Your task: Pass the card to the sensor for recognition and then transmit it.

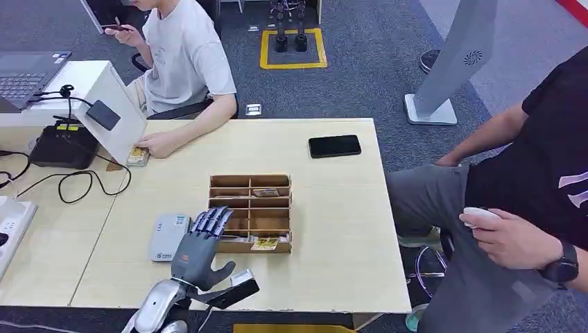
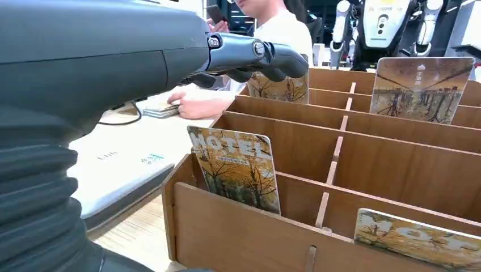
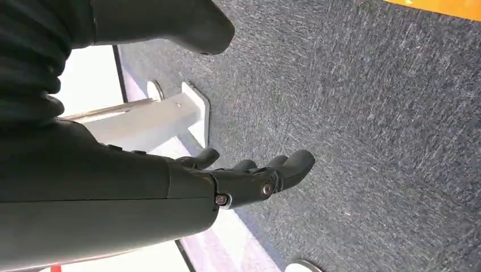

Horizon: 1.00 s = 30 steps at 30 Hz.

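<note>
Several things lay across the wooden table (image 1: pixel 333 250), taken from left to right. Far left sat a black box with cables (image 1: pixel 62 144), and beside it a seated person's hand (image 1: pixel 161 143) rested on a small stack of cards (image 1: pixel 138 157). Nearer, the grey card sensor (image 1: pixel 168 236) lay flat on the table. Just right of it hovered the left hand (image 1: pixel 203 246), fingers spread and holding nothing, its fingertips (image 1: pixel 216 216) reaching over the left edge of the wooden divider tray (image 1: pixel 251 211). The nearest card (image 2: pixel 235 169) stood upright in the tray's near-left slot, its broad face toward the wrist, its long axis vertical, lying just ahead of and below the fingers; I judged the left hand the one to take it. Further right lay a black phone (image 1: pixel 335 146) and a second seated person (image 1: pixel 513 208). The right hand (image 3: pixel 249 178) hung loosely open over the carpet, holding nothing.
</note>
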Tool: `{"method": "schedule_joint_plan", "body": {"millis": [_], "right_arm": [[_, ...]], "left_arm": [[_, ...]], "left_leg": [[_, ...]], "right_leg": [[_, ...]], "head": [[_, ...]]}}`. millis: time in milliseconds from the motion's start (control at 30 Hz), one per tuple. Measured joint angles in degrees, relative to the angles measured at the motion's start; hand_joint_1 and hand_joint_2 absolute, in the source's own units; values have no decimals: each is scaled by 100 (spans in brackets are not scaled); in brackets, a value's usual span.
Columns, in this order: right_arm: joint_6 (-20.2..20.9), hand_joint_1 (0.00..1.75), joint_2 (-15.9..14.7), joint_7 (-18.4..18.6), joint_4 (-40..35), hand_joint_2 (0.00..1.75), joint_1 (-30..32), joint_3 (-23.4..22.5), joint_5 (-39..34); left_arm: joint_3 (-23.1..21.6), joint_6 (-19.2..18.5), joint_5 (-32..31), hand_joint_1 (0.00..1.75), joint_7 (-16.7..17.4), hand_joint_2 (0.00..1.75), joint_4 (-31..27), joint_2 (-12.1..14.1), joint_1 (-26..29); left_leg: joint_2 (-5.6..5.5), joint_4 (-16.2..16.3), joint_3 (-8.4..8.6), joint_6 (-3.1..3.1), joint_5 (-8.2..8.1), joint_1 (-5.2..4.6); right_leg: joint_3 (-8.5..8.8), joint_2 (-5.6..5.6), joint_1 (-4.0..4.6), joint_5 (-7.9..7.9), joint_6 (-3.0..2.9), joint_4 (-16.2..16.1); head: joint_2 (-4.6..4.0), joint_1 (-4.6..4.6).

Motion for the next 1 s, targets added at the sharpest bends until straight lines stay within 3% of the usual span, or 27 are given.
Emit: {"method": "schedule_joint_plan", "body": {"millis": [1000], "right_arm": [[4, 0, 0, 39, 0, 175, -5, -11, 87]], "left_arm": [[136, 216, -74, 0, 144, 175, 28, -35, -1]], "left_leg": [[0, 0, 0, 0, 0, 0]], "right_leg": [[0, 0, 0, 0, 0, 0]], "head": [[0, 2]]}}
